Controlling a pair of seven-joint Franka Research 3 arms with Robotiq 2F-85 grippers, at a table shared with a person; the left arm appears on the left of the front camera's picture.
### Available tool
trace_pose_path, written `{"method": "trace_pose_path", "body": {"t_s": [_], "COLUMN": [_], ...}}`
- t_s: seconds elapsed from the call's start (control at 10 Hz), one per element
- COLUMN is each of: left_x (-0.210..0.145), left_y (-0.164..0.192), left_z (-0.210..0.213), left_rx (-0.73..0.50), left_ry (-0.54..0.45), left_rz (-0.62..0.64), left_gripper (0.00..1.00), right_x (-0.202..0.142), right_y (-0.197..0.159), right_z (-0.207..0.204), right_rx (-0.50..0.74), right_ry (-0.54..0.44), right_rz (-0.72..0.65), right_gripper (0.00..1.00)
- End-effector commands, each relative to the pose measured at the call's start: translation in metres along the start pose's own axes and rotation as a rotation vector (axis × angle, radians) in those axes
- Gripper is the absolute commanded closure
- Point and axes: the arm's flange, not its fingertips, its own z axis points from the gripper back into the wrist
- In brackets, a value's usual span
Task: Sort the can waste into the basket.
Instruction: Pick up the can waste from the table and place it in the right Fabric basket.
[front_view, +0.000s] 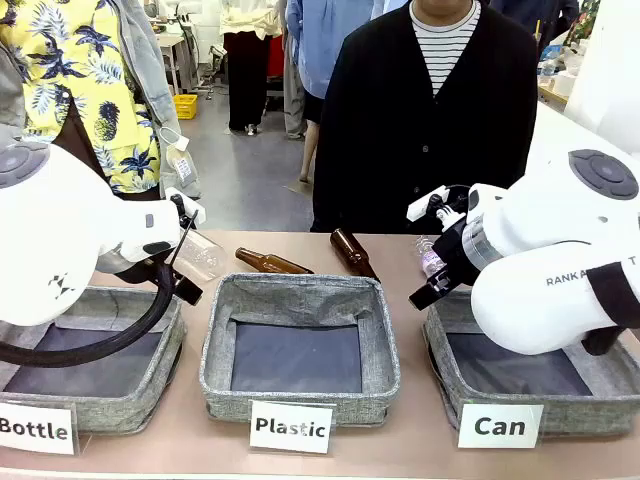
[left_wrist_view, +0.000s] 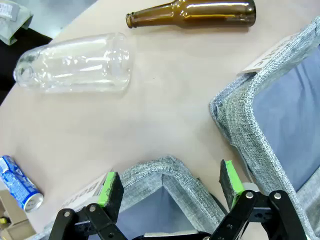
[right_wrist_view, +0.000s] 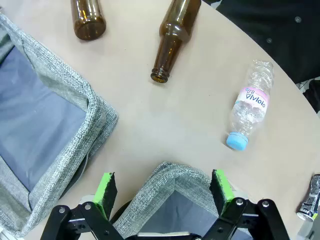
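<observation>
- Can waste lies in two spots, one can on each side of me.
- Blue can (left_wrist_view: 20, 182): on its side on the table at the lower left of my left wrist view. Its long axis slants from upper left to lower right, and its top end points toward the bottom edge.
- My left claw (left_wrist_view: 170, 182) is spread wide and holds nothing. It hangs over a corner of the Bottle bin (left_wrist_view: 160, 167), and the blue can lies beyond my left-hand pad, apart from it.
- Clear bottle (left_wrist_view: 75, 62) and brown bottle (left_wrist_view: 195, 12) lie along the top of that frame; neither is for me.
- My right claw (right_wrist_view: 163, 190) is also spread and empty, over a corner of the basket (right_wrist_view: 172, 175) — the bin that carries the white card (front_view: 499, 425) in the front view.
- Dark can (right_wrist_view: 310, 200): at the lower right edge of my right wrist view and partly cut off. Its axis looks near upright in the frame, and it lies well to the right of my right-hand pad.
- My judgement: each claw has one can nearer. The dark can is the shorter trip, while the blue one must travel across to the basket — and only the left wrist would need to turn clearly so the jaws close across the can's long axis.
</observation>
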Motion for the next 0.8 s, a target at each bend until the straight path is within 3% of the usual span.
{"method": "trace_pose_path", "body": {"t_s": [0.0,0.7], "left_x": [0.0000,0.0000], "left_y": [0.0000,0.0000], "left_z": [0.0000,0.0000], "left_rx": [0.000,0.000], "left_ry": [0.000,0.000], "left_rz": [0.000,0.000], "left_gripper": [0.00,0.00], "right_x": [0.0000,0.0000], "right_y": [0.0000,0.0000], "right_z": [0.0000,0.0000], "right_rx": [0.000,0.000], "right_ry": [0.000,0.000], "right_rz": [0.000,0.000], "right_gripper": [0.00,0.00]}}
